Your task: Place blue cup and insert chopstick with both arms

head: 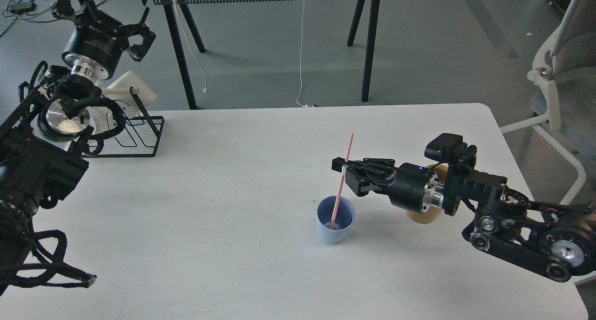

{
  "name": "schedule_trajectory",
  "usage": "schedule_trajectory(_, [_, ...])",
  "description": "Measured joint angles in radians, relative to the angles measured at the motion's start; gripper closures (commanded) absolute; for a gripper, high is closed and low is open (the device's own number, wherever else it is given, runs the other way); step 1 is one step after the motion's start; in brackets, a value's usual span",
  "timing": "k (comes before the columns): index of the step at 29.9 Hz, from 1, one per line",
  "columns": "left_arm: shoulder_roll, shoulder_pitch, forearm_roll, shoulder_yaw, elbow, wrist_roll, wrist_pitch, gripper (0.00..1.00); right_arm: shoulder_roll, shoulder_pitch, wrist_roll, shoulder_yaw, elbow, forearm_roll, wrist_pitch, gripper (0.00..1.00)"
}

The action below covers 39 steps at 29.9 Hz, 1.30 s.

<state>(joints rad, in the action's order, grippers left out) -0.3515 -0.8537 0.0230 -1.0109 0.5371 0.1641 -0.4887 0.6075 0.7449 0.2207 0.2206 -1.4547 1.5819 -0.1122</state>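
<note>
One blue cup (335,220) upright, one pink chopstick (343,179) inside pinched by right gripper (343,169), tan holder (426,216) behind arm, wire rack (139,138) far left, left gripper (139,33) spread wide, empty.

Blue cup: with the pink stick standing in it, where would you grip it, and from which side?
Grip the blue cup across its outer wall just under the rim, coming in level from its open left side. It tapers toward the base, so fingers hold better high up. The pink stick and the right gripper block the top.
</note>
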Motion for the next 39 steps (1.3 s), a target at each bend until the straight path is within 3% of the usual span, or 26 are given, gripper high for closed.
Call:
schedule_trajectory(6, [-0.007,0.004,0.0,0.0,-0.001,0.0,0.0,0.0,0.0,-0.013,-0.001,-0.003,0.001,0.0,0.0,0.66])
schedule_trajectory(15, [-0.009,0.004,0.0,0.0,-0.001,0.001,0.0,0.0,0.035,-0.015,-0.001,0.005,-0.011,-0.011,0.0,0.55])
schedule_trajectory(20, [-0.009,0.004,-0.001,0.0,0.0,0.002,0.0,0.0,0.063,-0.014,0.001,0.085,-0.029,-0.018,-0.005,0.3])
schedule_trajectory(23, [-0.009,0.004,-0.001,0.0,0.0,0.005,0.0,0.0,0.077,-0.013,0.001,0.221,-0.031,-0.038,-0.008,0.03])
schedule_trajectory(31, [-0.006,0.004,-0.002,0.0,-0.001,0.008,0.0,0.0,0.074,-0.012,-0.005,0.467,0.03,-0.455,0.003,0.01])
schedule_trajectory(39, [0.0,-0.006,-0.002,0.0,0.0,0.005,0.0,0.0,0.043,-0.001,0.0,0.596,0.267,-0.767,0.021,0.01])
